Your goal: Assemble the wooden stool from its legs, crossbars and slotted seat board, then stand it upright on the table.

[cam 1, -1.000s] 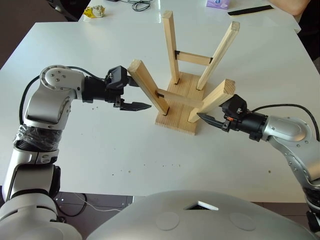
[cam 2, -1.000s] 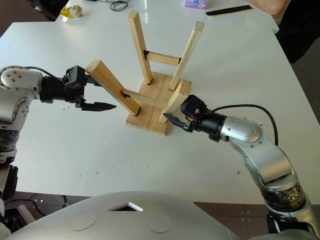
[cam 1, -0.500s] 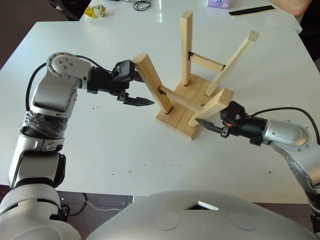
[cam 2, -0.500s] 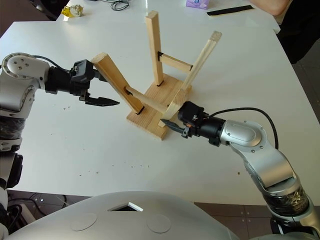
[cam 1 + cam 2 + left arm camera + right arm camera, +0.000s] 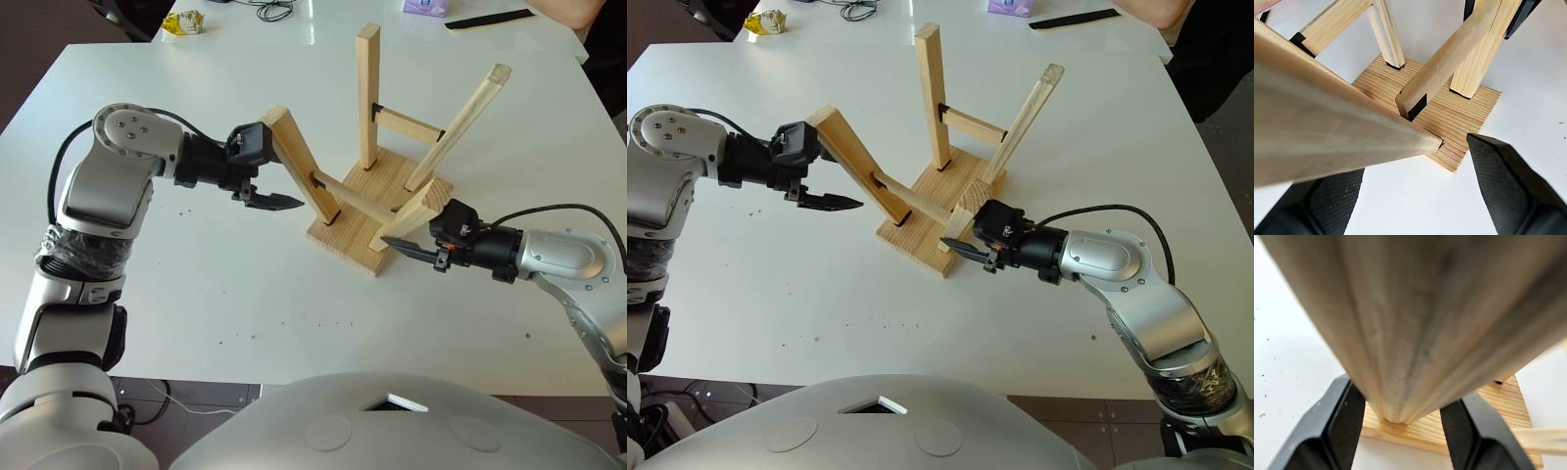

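Observation:
The wooden stool stands upside down on the white table, its slotted seat board [image 5: 345, 245] flat and its legs pointing up. The two far legs [image 5: 367, 93] [image 5: 460, 122] are joined by a crossbar [image 5: 407, 122]. A second crossbar [image 5: 358, 193] links the near pair. My left gripper [image 5: 282, 184] is open around the upper part of the near-left leg [image 5: 294, 162]. That leg lies against one finger, and a gap shows before the other finger [image 5: 1503, 181]. My right gripper [image 5: 397, 233] is shut on the near-right leg [image 5: 419, 206], around the middle, well above the board.
At the table's far edge lie a yellow packet [image 5: 186, 22], a cable [image 5: 274, 10], a purple box [image 5: 426, 6] and a black strip [image 5: 485, 20]. Bare tabletop stretches in front of the stool and to its left.
Over the last second the stool has turned on the table, its far legs swinging to the right. Both grippers moved with their legs. In the last half second little has shifted.

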### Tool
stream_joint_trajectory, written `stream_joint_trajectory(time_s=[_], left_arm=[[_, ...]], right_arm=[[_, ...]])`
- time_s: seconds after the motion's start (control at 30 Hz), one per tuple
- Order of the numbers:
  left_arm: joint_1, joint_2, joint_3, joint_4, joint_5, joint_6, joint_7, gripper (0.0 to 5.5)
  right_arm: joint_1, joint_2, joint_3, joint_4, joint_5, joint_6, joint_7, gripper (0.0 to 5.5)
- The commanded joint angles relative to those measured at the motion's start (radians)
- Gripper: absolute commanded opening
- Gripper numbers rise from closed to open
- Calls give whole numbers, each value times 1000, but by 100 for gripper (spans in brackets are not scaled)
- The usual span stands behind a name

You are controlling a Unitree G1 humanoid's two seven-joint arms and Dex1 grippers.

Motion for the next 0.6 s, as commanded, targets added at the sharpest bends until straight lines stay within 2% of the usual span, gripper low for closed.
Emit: stream_joint_trajectory(time_s=[0.03, 0.2, 0.33, 0.6], left_arm=[[-109, -169, -100, -191, -133, -10, -43, 357], [-166, -244, -142, -183, -117, 29, -9, 357], [-170, -260, -147, -173, -98, 25, -6, 357], [-143, -230, -97, -213, -116, 56, -5, 357]], right_arm=[[-79, 0, 75, 19, -9, 18, 47, 215], [-103, 14, 110, 47, -28, 6, 60, 215], [-106, 19, 119, 66, -37, -8, 67, 215], [-18, -13, 42, 98, -26, -36, 56, 215]])
